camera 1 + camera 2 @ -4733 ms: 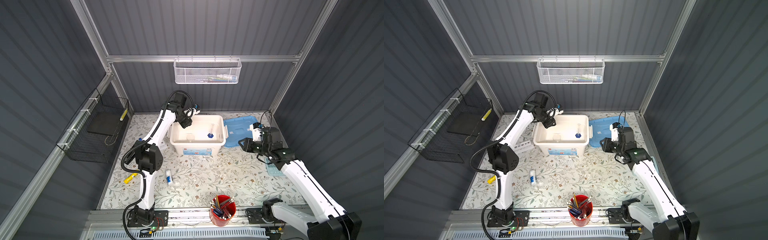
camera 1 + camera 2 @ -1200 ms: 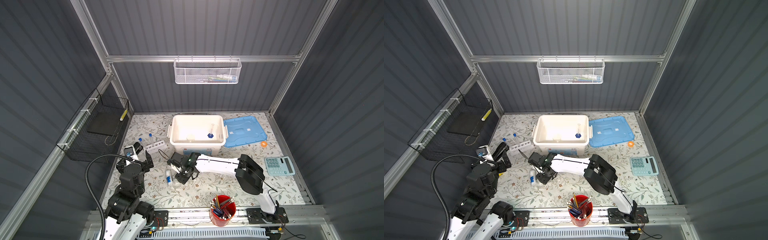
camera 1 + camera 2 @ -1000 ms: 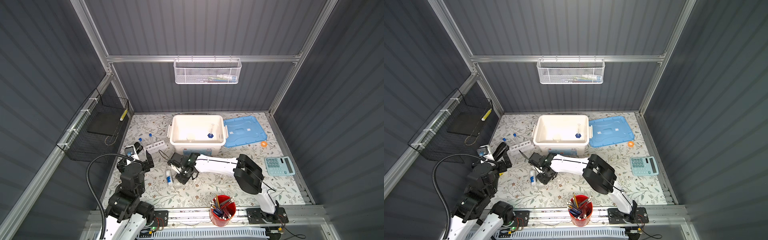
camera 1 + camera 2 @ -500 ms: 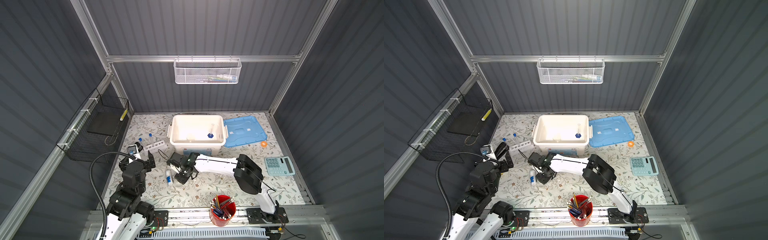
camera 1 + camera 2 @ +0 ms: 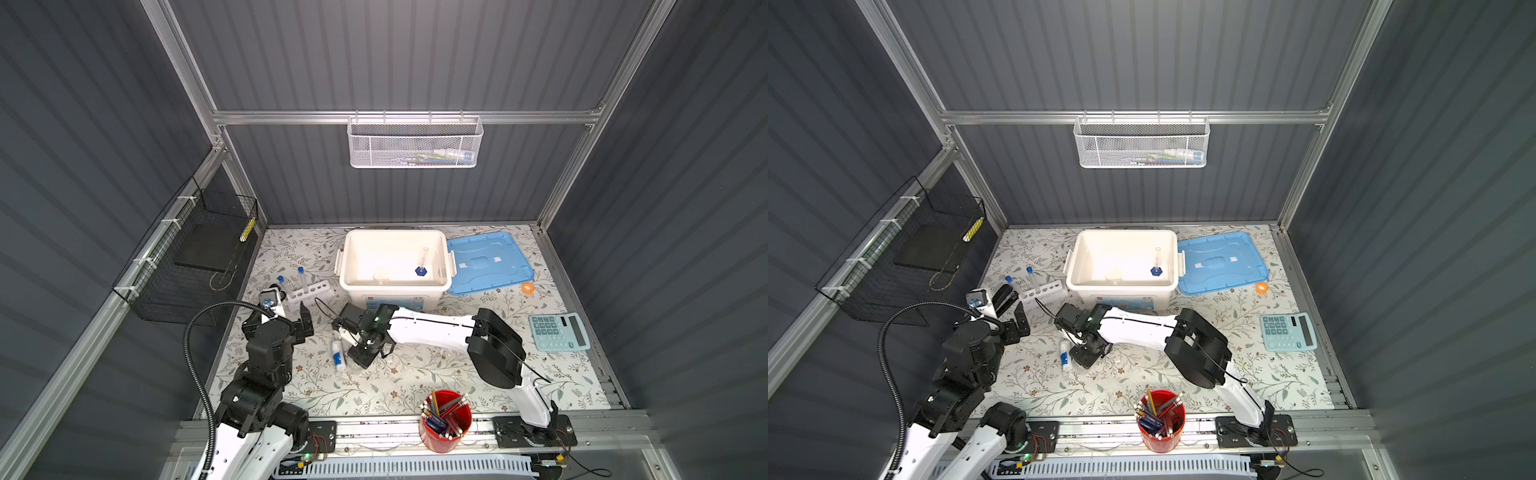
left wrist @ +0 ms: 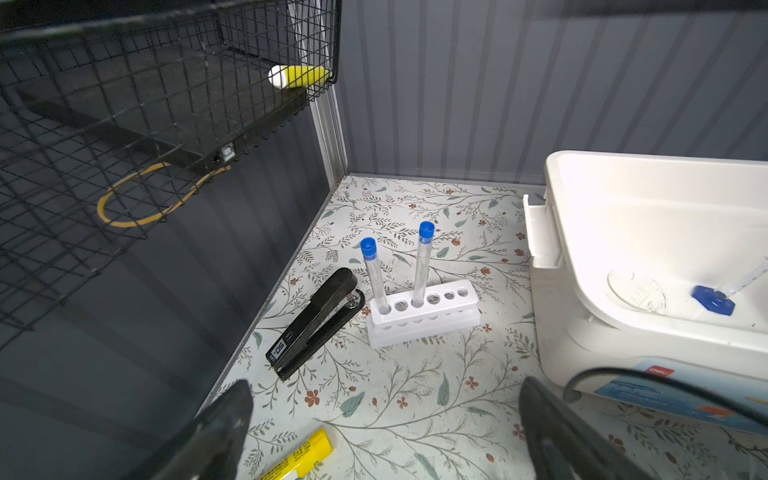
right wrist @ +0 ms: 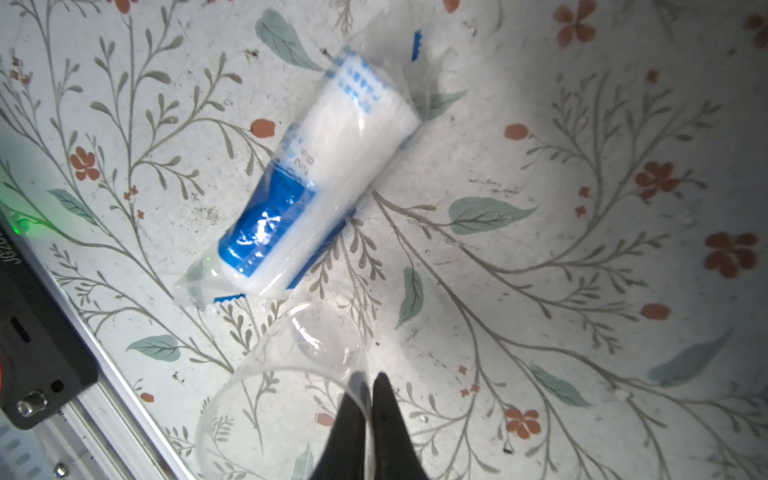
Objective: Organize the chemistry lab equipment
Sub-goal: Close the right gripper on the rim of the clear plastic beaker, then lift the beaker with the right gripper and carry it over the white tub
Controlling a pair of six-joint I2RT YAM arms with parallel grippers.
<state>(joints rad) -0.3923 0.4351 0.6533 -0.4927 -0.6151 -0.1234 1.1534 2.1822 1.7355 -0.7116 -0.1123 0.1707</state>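
My right gripper (image 7: pixel 369 384) is shut on the rim of a clear glass beaker (image 7: pixel 291 374), one finger inside the wall and one outside. In both top views it (image 5: pixel 365 353) (image 5: pixel 1086 353) sits low over the mat in front of the white bin (image 5: pixel 395 236). In the bin stand a measuring cylinder with a blue foot (image 6: pixel 712 301) and a small glass beaker (image 6: pixel 636 291). Two blue-capped tubes (image 6: pixel 423 262) stand in a white rack (image 6: pixel 419 316). My left gripper (image 6: pixel 384 432) (image 5: pixel 277 324) hangs open and empty short of the rack.
A blue-and-white plastic packet (image 7: pixel 316 178) (image 5: pixel 338 357) lies beside the held beaker. A black stapler (image 6: pixel 316 324) and a yellow glue stick (image 6: pixel 299 457) lie near the left wall. The blue lid (image 5: pixel 486 262), an orange cap (image 5: pixel 527 287), the calculator (image 5: pixel 559 331) and the red pencil cup (image 5: pixel 445 419) are on the right and front.
The right gripper's jaws have closed onto the beaker rim. The left gripper has moved well back from the bin to short of the rack, and opened fully.
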